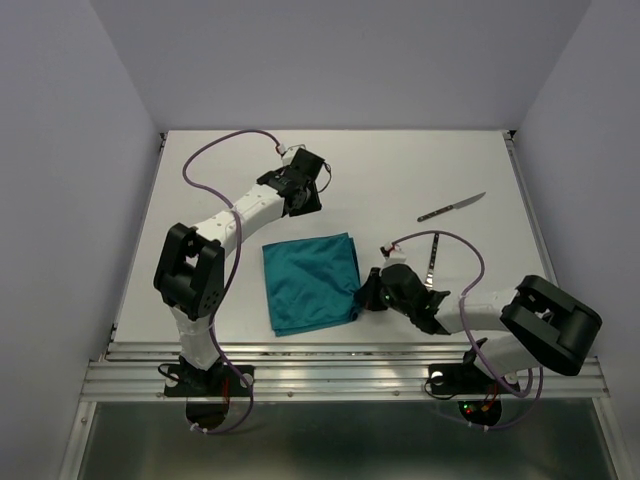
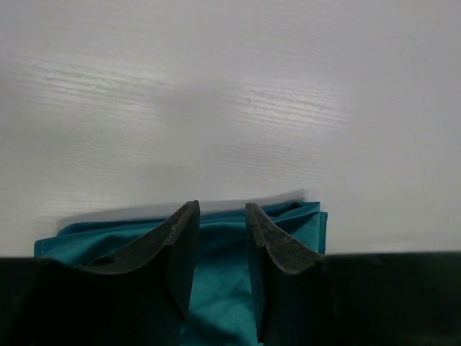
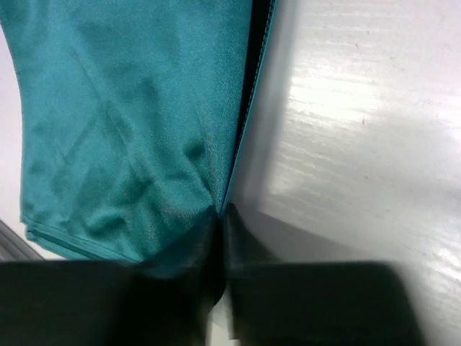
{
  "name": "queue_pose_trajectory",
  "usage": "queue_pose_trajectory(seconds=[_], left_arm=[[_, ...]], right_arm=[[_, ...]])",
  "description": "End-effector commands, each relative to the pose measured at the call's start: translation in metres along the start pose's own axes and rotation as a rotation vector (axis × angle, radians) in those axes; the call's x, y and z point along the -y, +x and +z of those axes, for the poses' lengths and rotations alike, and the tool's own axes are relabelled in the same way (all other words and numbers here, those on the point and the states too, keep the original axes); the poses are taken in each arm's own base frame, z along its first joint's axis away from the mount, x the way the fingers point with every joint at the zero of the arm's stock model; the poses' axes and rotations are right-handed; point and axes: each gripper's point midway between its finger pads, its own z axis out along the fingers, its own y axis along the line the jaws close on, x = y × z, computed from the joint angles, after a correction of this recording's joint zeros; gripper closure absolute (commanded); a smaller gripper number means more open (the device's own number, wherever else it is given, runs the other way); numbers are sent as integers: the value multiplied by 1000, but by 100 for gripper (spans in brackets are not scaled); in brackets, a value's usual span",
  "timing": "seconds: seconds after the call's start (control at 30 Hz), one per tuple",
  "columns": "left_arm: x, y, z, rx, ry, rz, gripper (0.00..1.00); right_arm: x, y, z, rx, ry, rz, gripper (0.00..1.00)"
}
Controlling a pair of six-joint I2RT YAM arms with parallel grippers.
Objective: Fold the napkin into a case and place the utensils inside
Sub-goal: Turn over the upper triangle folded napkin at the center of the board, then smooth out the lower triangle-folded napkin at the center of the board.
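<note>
The teal napkin lies folded into a rough rectangle on the white table. My right gripper is at its right edge, shut on that edge of the napkin; the fingers pinch the cloth layers. My left gripper hovers beyond the napkin's far edge, open and empty, with the napkin showing between and below its fingers. The knife with dark handle lies at the back right. The slim silver fork lies just right of my right wrist.
The table's metal front rail runs along the near edge. Grey walls enclose the table on the left, back and right. Purple cables loop over both arms.
</note>
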Motion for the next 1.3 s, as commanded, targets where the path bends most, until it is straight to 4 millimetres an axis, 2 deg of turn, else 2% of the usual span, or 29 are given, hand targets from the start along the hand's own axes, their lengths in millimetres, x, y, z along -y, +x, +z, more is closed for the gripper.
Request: queue_pose_trajectory(seconds=[0.0,0.1,0.13,0.2,0.23,0.33,0.4,0.43,0.47,0.6,0.73,0.77,0.8,0.83,0.87,0.9,0.97,1.07,1.13,1.27], left_arm=[[-2,-14,-18,38,24,0,57],[-6,-14,-22,39,20,5,57],[-7,-13,-23,39,20,7,57],[-14,-11,-26,36,12,-1,57],[-20,-9,-29,34,8,-7,57],[-27,-4,-32,28,11,-19,57],[-32,4,-34,15,6,-21,57],[-31,6,-35,6,18,-22,57],[-30,10,-35,-2,31,-21,57],[-17,22,-33,-43,78,-11,59],[-5,26,-33,-55,94,6,59],[-3,25,-33,-55,99,3,59],[-3,25,-34,-54,101,4,60],[-3,25,-33,-54,100,3,60],[-3,25,-33,-55,97,5,60],[-4,25,-33,-55,96,4,60],[-3,26,-31,-57,95,6,60],[-3,29,-28,-70,93,1,60],[-2,29,-27,-71,97,0,60],[1,30,-25,-81,103,3,60]], right_arm=[[31,21,-9,-57,91,-17,63],[31,18,-16,-49,96,-16,47],[25,10,-20,-24,81,-12,44],[26,3,-26,-7,94,-15,42],[24,-7,-30,19,97,-8,42],[21,-25,-33,44,102,15,47],[8,-38,-31,35,79,18,55],[7,-42,-29,25,86,21,58],[2,-50,-24,7,94,26,65],[-9,-59,-13,-38,74,56,72],[-20,-57,-16,-82,36,63,67],[-28,-52,-19,-113,-12,56,67],[-35,-54,-26,-108,-46,57,70],[-34,-47,-30,-121,-63,57,73],[-41,-42,-35,-138,-102,53,78],[-42,-40,-38,-145,-115,50,86],[-50,-30,-46,-187,-161,35,93],[-59,-9,-53,-259,-214,11,94],[-59,1,-55,-292,-226,2,94],[-44,20,-52,-344,-193,-3,95]])
